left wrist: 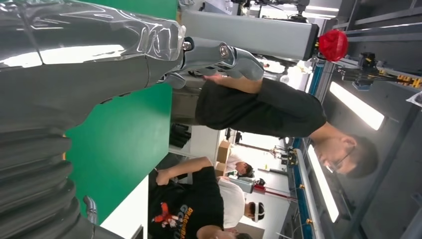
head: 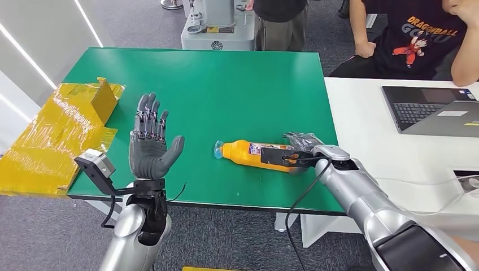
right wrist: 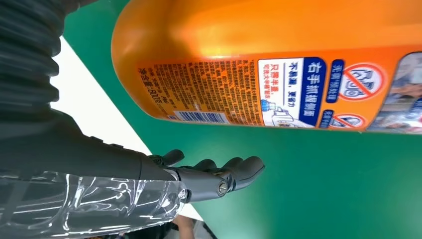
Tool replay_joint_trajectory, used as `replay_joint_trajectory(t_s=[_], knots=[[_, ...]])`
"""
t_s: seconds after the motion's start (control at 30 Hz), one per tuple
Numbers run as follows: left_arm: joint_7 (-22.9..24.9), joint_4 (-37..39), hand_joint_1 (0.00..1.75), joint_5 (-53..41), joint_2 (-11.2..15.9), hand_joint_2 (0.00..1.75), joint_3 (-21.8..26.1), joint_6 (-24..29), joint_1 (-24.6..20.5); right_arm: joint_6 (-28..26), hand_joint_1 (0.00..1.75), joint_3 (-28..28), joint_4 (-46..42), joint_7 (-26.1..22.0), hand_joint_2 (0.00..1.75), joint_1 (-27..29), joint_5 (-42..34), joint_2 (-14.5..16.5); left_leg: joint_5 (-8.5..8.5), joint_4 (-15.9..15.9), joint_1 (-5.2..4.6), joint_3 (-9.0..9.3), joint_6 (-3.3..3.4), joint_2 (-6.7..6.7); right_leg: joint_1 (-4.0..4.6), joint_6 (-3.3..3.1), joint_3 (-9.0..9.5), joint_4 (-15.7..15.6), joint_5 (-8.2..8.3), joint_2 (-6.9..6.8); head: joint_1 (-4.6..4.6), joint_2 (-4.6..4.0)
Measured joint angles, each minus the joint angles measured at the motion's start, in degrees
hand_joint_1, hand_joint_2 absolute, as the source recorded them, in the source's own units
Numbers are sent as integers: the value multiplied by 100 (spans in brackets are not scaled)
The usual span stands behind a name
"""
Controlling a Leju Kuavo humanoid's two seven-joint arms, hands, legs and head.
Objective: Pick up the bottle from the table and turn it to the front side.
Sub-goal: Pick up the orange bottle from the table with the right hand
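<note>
- The orange bottle (head: 257,155) was seen lying on its side on the green table (head: 226,90), toward the near edge, right of centre, clear cap end pointing toward the robot's left
- In the right wrist view the bottle's (right wrist: 278,59) printed label with barcode and small text was seen close up, above the green surface
- The right hand (head: 299,148) was placed at the bottle's base end, dark fingers (head: 294,138) open and apart from the orange body, not clamped on it
- In the right wrist view the fingers were seen apart from the bottle, with green table between them
- The left hand (head: 150,141) was held upright over the table's near-left part, palm showing, fingers apart and straight, nothing held, well apart from the bottle
- Yellow taped cardboard (head: 62,135) was seen at the table's left edge
- A white table (head: 373,141) with a laptop (head: 432,110) was seen just to the right
- People (head: 418,36) were seen beyond the tables
</note>
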Motion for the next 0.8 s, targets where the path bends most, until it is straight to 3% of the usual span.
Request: replay_joint_trajectory(t_s=[0.37, 0.8], knots=[[-62, 5, 0, 20, 0, 175, -60, 73, 3, -777, 0, -72, -102, -482, 175, 29, 52, 123, 0, -1, 0, 0, 0, 0, 0, 0, 0, 1, 0, 0, -1, 0], [-86, 5, 0, 33, 1, 175, -100, 107, 12, -847, 0, -172, -125, -566, 175, 29, 134, 269, 0, 0, 0, -1, 0, -1, 0, 0, 1, 0, 0, -2, 1, 0]])
